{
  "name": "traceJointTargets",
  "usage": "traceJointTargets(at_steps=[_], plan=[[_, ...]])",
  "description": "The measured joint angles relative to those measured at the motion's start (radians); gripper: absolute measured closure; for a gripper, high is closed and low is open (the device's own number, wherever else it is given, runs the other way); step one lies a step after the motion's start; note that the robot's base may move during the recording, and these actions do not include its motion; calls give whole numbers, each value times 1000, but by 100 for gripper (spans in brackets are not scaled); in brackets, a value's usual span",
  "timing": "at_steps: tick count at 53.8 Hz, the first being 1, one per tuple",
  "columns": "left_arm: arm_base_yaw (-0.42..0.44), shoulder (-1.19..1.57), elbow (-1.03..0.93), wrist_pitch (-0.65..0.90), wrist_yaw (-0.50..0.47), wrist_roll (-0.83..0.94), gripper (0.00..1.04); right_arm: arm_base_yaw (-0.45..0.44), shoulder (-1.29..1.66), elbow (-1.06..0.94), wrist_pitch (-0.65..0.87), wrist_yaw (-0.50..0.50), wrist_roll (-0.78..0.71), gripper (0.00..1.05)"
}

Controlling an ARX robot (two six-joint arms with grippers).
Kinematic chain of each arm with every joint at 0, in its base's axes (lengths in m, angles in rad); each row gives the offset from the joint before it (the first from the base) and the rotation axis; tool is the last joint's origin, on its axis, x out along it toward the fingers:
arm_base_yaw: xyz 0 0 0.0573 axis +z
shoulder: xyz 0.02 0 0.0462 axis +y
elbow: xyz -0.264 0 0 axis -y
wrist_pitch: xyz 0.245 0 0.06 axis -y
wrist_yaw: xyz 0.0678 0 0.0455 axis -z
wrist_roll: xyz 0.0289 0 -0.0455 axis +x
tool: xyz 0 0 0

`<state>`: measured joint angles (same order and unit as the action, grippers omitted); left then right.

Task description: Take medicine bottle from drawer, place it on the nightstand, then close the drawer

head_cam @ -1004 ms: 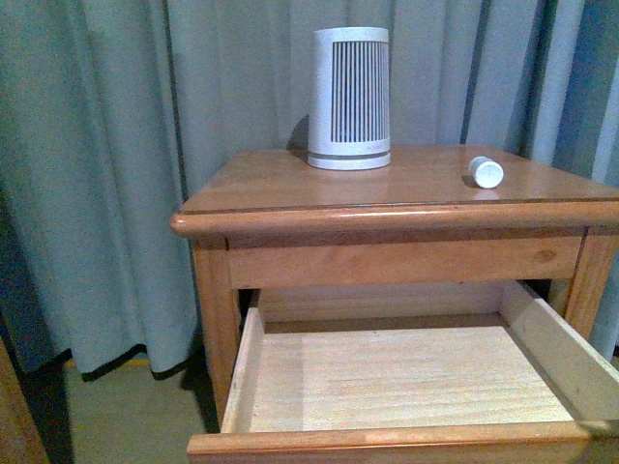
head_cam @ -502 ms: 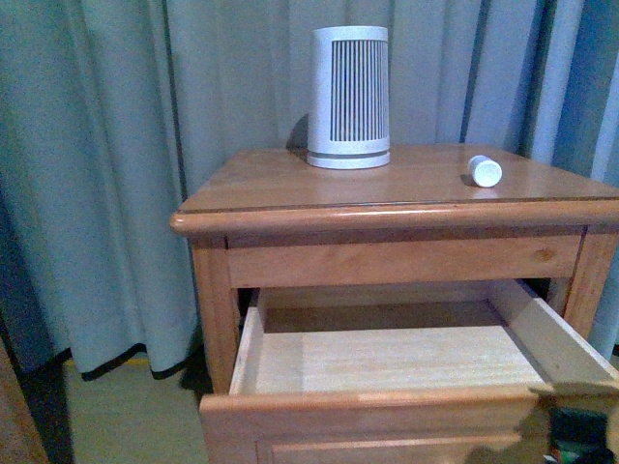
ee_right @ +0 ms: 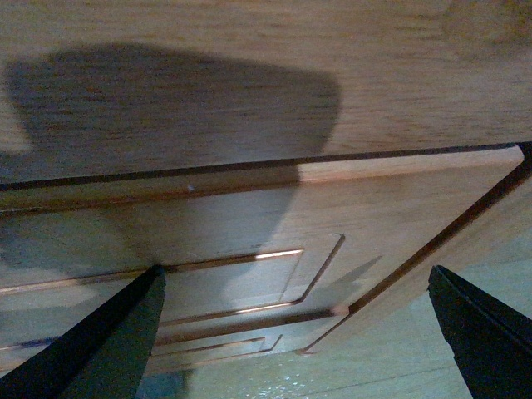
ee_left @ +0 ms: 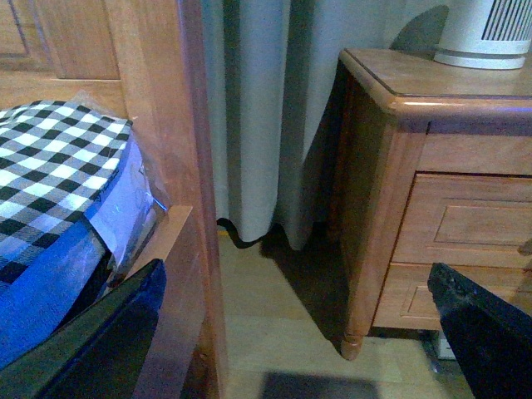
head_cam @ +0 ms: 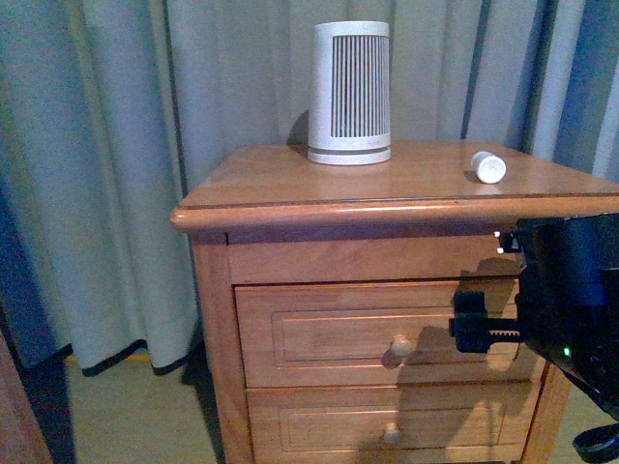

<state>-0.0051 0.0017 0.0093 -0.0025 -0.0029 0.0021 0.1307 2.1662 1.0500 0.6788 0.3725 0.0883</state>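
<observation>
Nightstand (head_cam: 290, 179): stands against the curtain (head_cam: 106, 145), both drawer fronts flush with its face in the front view.
Ribbed cylinder (head_cam: 350, 92): upright at the back of the top, well apart from the bottle; no part of the task.
Drawer (head_cam: 377, 329): the upper one, its front level with the frame and its knob (head_cam: 400, 345) showing; the closing step looks done, though whether it is seated fully home is hard to tell from here.
Right gripper (ee_right: 295, 332): just in front of the drawer's right end; the wrist view shows its two dark fingers spread wide over the panel with nothing between them.
Left gripper (ee_left: 295, 332): off to the side near a wooden post and a checked cloth (ee_left: 50, 166), jaws wide apart and empty.
Medicine bottle (head_cam: 487, 166): lies on its side on the nightstand top, near the right front edge, clear of both grippers.
Left to do: by this view nothing, save drawing the right arm back.
</observation>
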Motion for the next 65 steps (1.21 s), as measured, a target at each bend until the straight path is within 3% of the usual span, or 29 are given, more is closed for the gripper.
traceJointTargets(at_steps=[10,22,30,42,50,54,59,65], plan=[[0,0,0,0,0,0,7,11,-51,-42,-31,-17,48,7],[0,0,0,0,0,0,7,38,-344,-314,-89,-6,133,7],[0,0,0,0,0,0,7,-2,-674,-531,-153,-13,122,7],[0,0,0,0,0,0,7,-52,-1329,-787,-418,-71,51,7],[0,0,0,0,0,0,7,-15,-1741,-884,-626,-75,35,7],[0,0,0,0,0,0,7,49,-1932,-925,-734,-3,28,7],[0,0,0,0,0,0,7,121,-2040,-974,-751,76,20,7],[0,0,0,0,0,0,7,140,-2053,-994,-752,85,19,7]])
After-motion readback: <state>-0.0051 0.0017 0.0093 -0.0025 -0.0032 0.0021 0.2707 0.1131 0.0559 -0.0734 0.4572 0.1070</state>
